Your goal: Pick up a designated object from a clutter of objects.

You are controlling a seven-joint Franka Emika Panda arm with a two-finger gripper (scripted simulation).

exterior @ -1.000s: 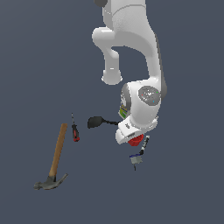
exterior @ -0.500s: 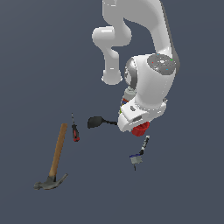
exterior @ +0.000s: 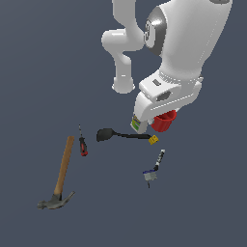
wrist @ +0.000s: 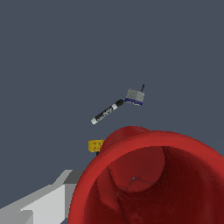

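One red cup [exterior: 164, 120] is held in the hand [exterior: 163, 115], raised off the surface [exterior: 202, 202]; in the wrist view its open mouth [wrist: 151, 183] fills the foreground, with one finger [wrist: 41, 203] against its side. Below lie the spoon [exterior: 116, 134], bottle [exterior: 137, 124], yellow bit [exterior: 154, 140], marker [exterior: 159, 159] and a small grey piece [exterior: 150, 176]. The screwdriver [exterior: 83, 144] and hammer [exterior: 60, 176] lie well apart, toward the exterior view's left.

Arm bent over, end effector [exterior: 161, 118] clamped on red cup [exterior: 164, 121].
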